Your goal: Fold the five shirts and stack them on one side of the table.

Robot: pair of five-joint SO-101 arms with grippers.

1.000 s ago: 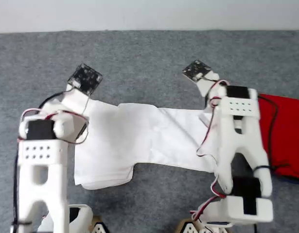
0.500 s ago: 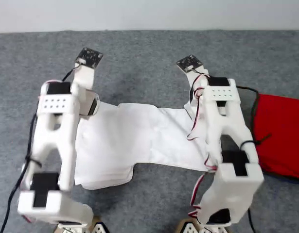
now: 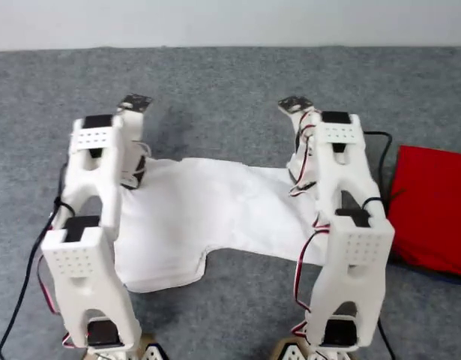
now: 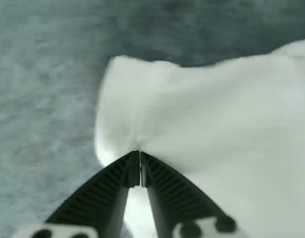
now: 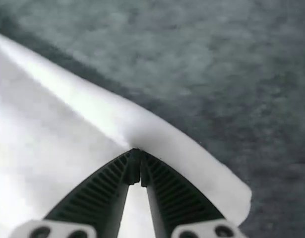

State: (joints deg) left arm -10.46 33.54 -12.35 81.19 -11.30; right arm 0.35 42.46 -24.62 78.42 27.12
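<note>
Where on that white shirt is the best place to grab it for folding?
At its far edge, near the two corners, coming from above. The white shirt lies flat and spread wide, so a single pinch would probably let it sag. The left gripper is shut just above that edge and the right gripper is shut on it.

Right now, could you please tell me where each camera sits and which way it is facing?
High view: fixed above the arms' bases, looking down over the grey table; the left arm and right arm flank a white shirt, with a folded red shirt beside it.
Left wrist view: on the left arm's wrist, looking along the left tool, shut just above the white shirt's corner.
Right wrist view: on the right arm's wrist, looking along the right tool, shut on the shirt's edge.
Shared: all three show the white shirt and the table.
</note>
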